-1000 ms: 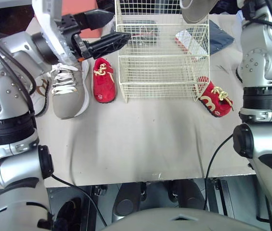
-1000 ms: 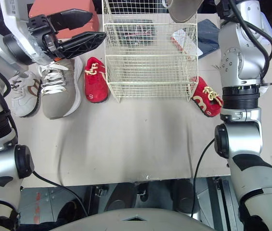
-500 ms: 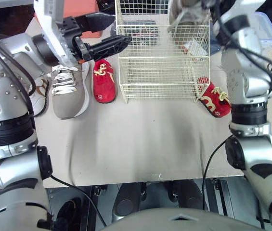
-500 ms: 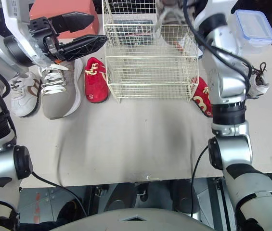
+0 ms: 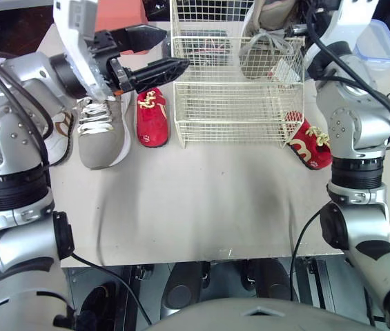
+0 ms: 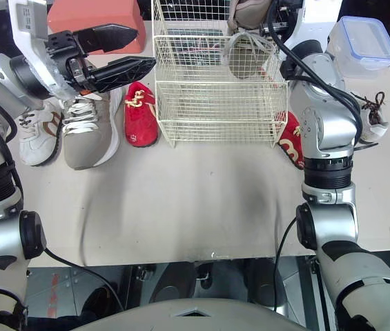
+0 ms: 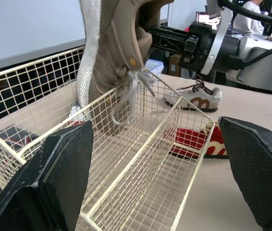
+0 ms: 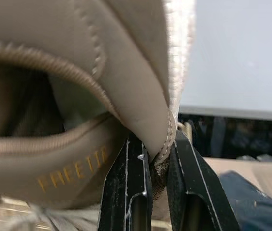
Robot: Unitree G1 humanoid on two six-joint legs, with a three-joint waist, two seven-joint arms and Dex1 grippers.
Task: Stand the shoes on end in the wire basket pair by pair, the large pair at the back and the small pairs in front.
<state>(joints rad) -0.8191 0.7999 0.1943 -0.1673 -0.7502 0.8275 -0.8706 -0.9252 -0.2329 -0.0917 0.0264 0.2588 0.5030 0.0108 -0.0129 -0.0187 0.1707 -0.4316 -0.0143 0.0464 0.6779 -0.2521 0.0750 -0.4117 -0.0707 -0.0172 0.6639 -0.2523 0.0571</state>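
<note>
Hanging toe-down from the right gripper, the large tan shoe dips into the right rear part of the wire basket. Its heel stands well above the rim and a loose lace drapes over the top wire. The two black fingers pinch the padded heel collar between them, clamped tight on the fabric. Whether the toe touches the basket floor cannot be told.

Apart from that shoe, the front and left of the basket hold no shoes. Something dark shows through the wires at the back, too unclear to name.

The left gripper hovers just off the basket's left rear corner, fingers spread wide and holding nothing, pointing toward the basket.

Below it on the table lies the matching tan sneaker, sole down. A small red shoe sits between it and the basket's left wall, close to the wire. A small white sneaker lies further left, beside the tan one.

A second red shoe lies tilted against the basket's front right corner. Another white sneaker sits beyond it, behind the right arm.

A lidded plastic container stands at the back right and a red box at the back left. Before the basket, the near half of the table lies bare to its front edge.
</note>
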